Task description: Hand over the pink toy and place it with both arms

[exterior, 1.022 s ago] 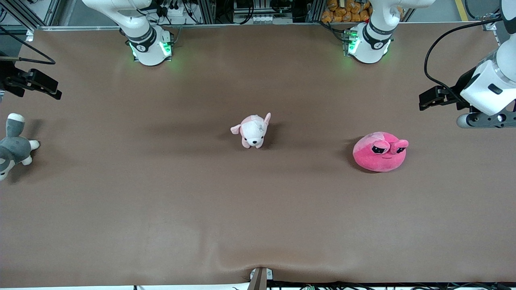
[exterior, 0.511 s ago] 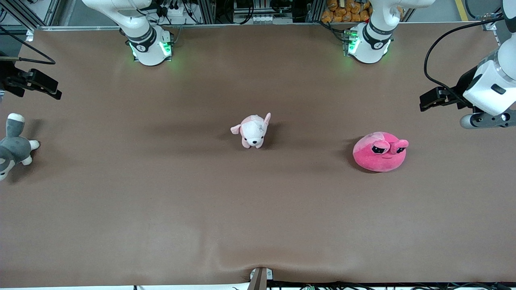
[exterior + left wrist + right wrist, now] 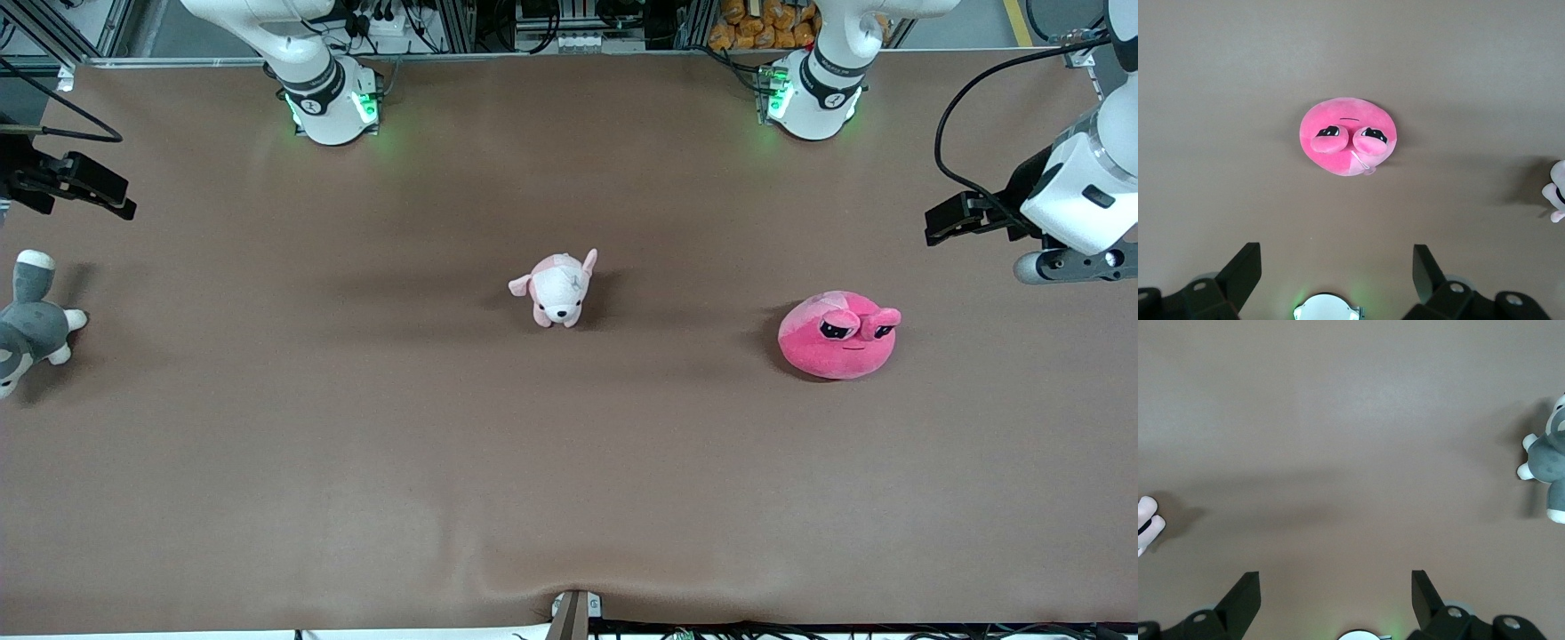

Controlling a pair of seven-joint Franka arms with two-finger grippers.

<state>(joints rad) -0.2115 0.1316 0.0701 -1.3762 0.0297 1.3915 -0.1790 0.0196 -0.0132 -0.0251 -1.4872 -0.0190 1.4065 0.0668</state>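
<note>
The pink toy (image 3: 839,334), a hot-pink round plush with bulging black eyes, lies on the brown table toward the left arm's end. My left gripper (image 3: 956,216) hangs open over the table near that end's edge, apart from the toy. In the left wrist view the pink toy (image 3: 1347,135) lies well ahead of the left gripper (image 3: 1336,267), with nothing between the fingers. My right gripper (image 3: 89,187) waits open over the right arm's end of the table. The right wrist view shows only bare table between the right gripper's (image 3: 1335,590) fingers.
A small pale pink-and-white puppy plush (image 3: 558,288) stands at the table's middle. A grey-and-white plush animal (image 3: 31,324) lies at the right arm's end, below the right gripper. Both arm bases (image 3: 329,102) (image 3: 811,98) stand along the table's edge opposite the front camera.
The left arm's hand has stayed in place. The right arm and all toys have stayed put.
</note>
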